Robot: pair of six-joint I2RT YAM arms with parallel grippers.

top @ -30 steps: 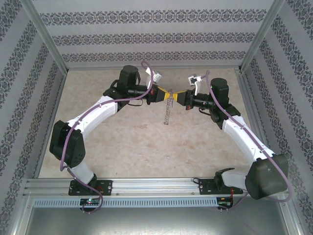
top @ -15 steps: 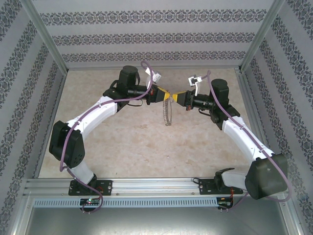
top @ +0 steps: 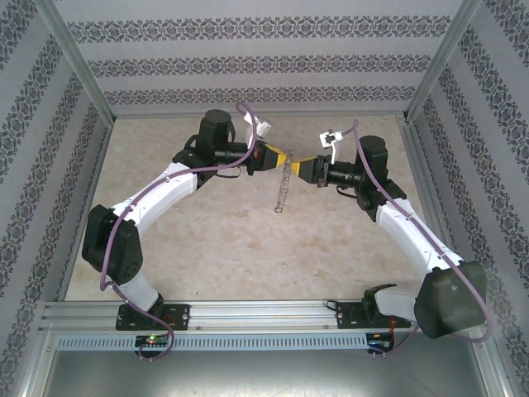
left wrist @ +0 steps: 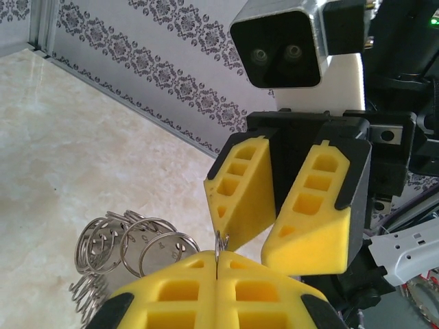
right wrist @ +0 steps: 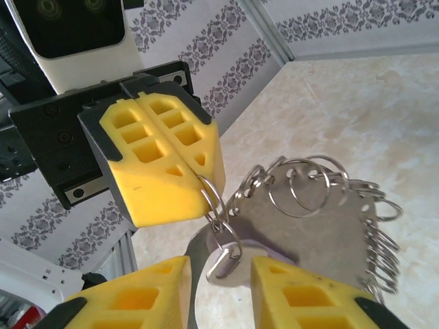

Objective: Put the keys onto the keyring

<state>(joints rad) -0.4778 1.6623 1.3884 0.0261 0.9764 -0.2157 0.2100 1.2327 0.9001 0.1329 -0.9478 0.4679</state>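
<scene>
My left gripper [top: 283,155] is shut on the thin wire of the keyring [top: 282,187], which hangs edge-on below it like a chain. In the left wrist view the wire [left wrist: 219,248] stands pinched in the left gripper [left wrist: 219,264], with several small silvery rings [left wrist: 130,243] fanned out to the left. My right gripper [top: 299,168] faces it, open. Between its fingers, the right gripper [right wrist: 219,271] has a small metal key [right wrist: 224,261] dangling free from a ring. A pale-purple piece [right wrist: 269,251] shows behind it. The keyring's fringe of rings [right wrist: 322,212] spreads to the right.
The arms meet over a beige marble-look table [top: 207,240] at mid-back. Patterned walls [top: 248,62] and metal frame posts [top: 74,74] close in the sides and back. An aluminium rail [top: 248,318] runs along the near edge.
The right gripper has gone from shut to open and drawn back slightly to the right. The left gripper still holds the keyring, which has swung a little beneath it.
</scene>
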